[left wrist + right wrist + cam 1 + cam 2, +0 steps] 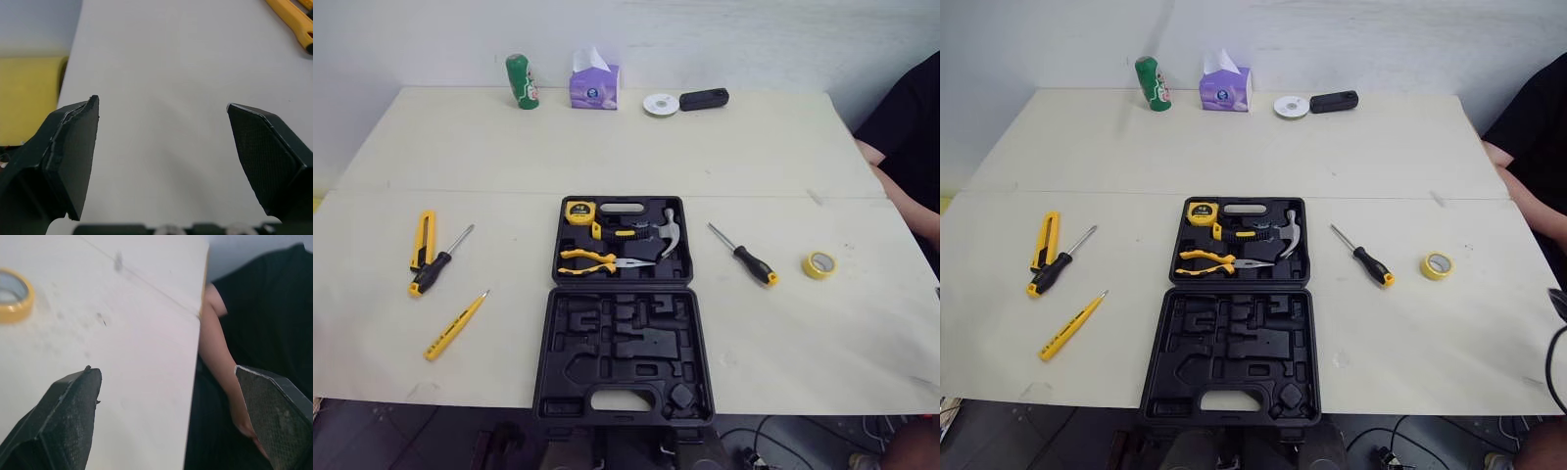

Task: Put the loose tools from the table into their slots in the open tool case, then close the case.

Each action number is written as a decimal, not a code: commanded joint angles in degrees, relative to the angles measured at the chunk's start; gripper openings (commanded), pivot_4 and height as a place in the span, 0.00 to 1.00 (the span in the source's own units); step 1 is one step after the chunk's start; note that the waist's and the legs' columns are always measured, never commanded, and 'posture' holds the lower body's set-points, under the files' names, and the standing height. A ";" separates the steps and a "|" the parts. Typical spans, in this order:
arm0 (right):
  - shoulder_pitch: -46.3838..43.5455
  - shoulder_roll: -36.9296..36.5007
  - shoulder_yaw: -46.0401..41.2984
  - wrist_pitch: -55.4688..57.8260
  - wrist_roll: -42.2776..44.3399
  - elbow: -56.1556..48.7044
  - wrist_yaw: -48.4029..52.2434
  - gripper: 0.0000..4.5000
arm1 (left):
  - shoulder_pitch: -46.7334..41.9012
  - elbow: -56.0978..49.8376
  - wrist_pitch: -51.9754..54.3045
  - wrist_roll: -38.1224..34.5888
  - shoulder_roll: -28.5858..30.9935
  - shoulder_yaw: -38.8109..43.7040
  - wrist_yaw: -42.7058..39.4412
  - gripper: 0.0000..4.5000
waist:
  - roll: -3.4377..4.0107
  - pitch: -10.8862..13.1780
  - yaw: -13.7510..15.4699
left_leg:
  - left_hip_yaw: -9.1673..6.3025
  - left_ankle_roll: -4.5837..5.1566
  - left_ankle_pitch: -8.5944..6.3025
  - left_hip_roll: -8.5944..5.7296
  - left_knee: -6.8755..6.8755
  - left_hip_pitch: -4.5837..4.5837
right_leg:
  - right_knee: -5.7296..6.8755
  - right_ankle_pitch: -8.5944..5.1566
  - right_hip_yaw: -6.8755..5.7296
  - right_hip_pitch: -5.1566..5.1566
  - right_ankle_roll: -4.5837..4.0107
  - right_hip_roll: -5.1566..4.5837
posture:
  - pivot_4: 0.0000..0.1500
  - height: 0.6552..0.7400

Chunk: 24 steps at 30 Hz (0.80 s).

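The open black tool case (pixel 623 308) lies at the table's middle front. Its far half holds a tape measure (pixel 579 211), pliers (pixel 597 261) and a hammer (pixel 666 231); its near half (pixel 622 357) shows bare moulded slots. Left of the case lie a yellow utility knife (pixel 423 239), a black-handled screwdriver (pixel 438 262) and a yellow tester screwdriver (pixel 455 325). To the right lie another screwdriver (pixel 744 255) and a yellow tape roll (pixel 819 264). My left gripper (pixel 162 105) is open above bare table, with a yellow tool (pixel 293 17) beyond it. My right gripper (pixel 166 371) is open over the table's right edge, the tape roll (pixel 12 293) off to one side.
A green can (pixel 522 81), a purple tissue box (pixel 594 83), a white disc (pixel 661 104) and a black device (pixel 704 99) line the table's far edge. A person in black (pixel 906 127) sits at the right, a forearm (pixel 220 352) close to my right gripper.
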 commanded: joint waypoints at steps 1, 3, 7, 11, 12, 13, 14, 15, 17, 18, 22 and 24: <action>-2.54 3.42 4.71 4.51 5.16 -12.85 1.14 1.00 | 0.40 -6.55 2.75 -0.47 -0.85 -2.05 -3.06 0.98 | -0.01 0.00 0.07 | 0.00 0.00 0.00 -0.01 0.00 0.00 | 0.00 0.00 0.01 0.00 0.00 0.00 | 1.00 1.00; -3.28 5.21 7.70 8.10 7.35 -19.57 2.07 1.00 | 1.53 -11.12 6.12 -0.45 -1.08 -3.39 -4.52 0.98 | -0.01 0.00 0.10 | -0.01 0.01 0.00 0.00 0.06 -0.04 | 0.05 0.00 0.01 -0.01 0.00 0.00 | 1.00 1.00; -5.08 6.67 11.91 15.60 12.39 -28.54 4.14 1.00 | 4.05 -21.07 14.66 -2.82 -1.80 -3.01 -6.14 0.98 | -0.01 0.00 0.15 | -0.04 0.34 0.16 -0.01 0.08 -0.17 | 0.32 0.00 -0.01 -0.10 0.00 0.00 | 1.00 1.00; -8.51 8.14 15.69 19.82 15.49 -34.10 5.50 1.00 | 7.69 -33.64 25.48 -5.10 -3.12 -3.05 -6.42 0.98 | -0.02 0.00 0.19 | -0.07 0.41 0.13 -0.02 0.21 -0.22 | 0.33 0.01 -0.02 -0.08 0.02 -0.02 | 1.00 1.00; -8.76 8.41 16.15 20.56 15.91 -35.04 5.78 1.00 | 8.29 -35.59 27.29 -5.47 -3.41 -2.88 -6.22 0.98 | -0.02 0.00 0.25 | -0.09 0.40 0.13 -0.02 0.21 -0.23 | 0.33 0.01 -0.03 -0.07 0.02 -0.02 | 1.00 1.00; -9.17 8.83 17.30 21.35 16.55 -36.80 6.27 1.00 | 8.68 -37.76 29.95 -6.09 -3.85 -3.08 -5.98 0.98 | -0.02 0.00 0.31 | -0.11 0.40 0.13 -0.02 0.20 -0.23 | 0.33 0.01 -0.03 -0.07 0.02 -0.01 | 1.00 1.00; -9.60 9.10 18.40 21.83 16.95 -38.32 6.83 1.00 | 8.88 -39.45 32.20 -6.55 -4.27 -3.26 -5.56 0.98 | -0.02 0.00 0.32 | -0.11 0.40 0.13 -0.02 0.19 -0.23 | 0.32 0.01 -0.03 -0.07 0.02 -0.01 | 1.00 1.00; -10.17 9.47 19.34 22.08 17.21 -39.55 7.15 1.00 | 8.86 -40.68 33.56 -6.57 -4.70 -3.63 -5.01 0.98 | -0.02 0.00 0.30 | -0.12 0.40 0.13 -0.02 0.17 -0.23 | 0.32 0.01 -0.04 -0.08 0.02 0.00 | 1.00 1.00; -11.56 10.53 20.81 22.99 18.31 -41.75 7.43 1.00 | 8.50 -42.14 34.83 -5.75 -5.65 -5.02 -4.00 0.98 | -0.02 0.00 0.29 | -0.11 0.40 0.14 -0.02 0.18 -0.23 | 0.32 0.01 -0.04 -0.08 0.02 0.01 | 1.00 1.00; -12.25 11.06 21.78 23.54 18.88 -43.08 7.76 1.00 | 8.04 -42.37 34.79 -5.10 -6.17 -5.94 -3.57 0.98 | -0.02 0.00 0.29 | -0.11 0.40 0.14 -0.02 0.20 -0.23 | 0.33 0.01 -0.04 -0.07 0.02 0.01 | 1.00 1.00; -13.73 12.57 24.81 24.75 19.55 -47.43 8.31 1.00 | 5.92 -42.75 36.57 -5.04 -7.22 -7.69 -2.54 0.98 | -0.06 -0.01 0.25 | -0.11 0.38 0.15 -0.01 0.20 -0.23 | 0.36 0.01 -0.04 -0.08 0.01 0.03 | 1.00 1.00; -14.45 13.47 26.54 25.56 19.69 -49.83 8.03 1.00 | 4.35 -42.73 37.11 -4.55 -7.69 -9.16 -1.90 0.98 | -0.10 -0.03 0.27 | -0.12 0.38 0.15 -0.01 0.20 -0.23 | 0.35 0.01 -0.05 -0.09 0.01 0.03 | 1.00 1.00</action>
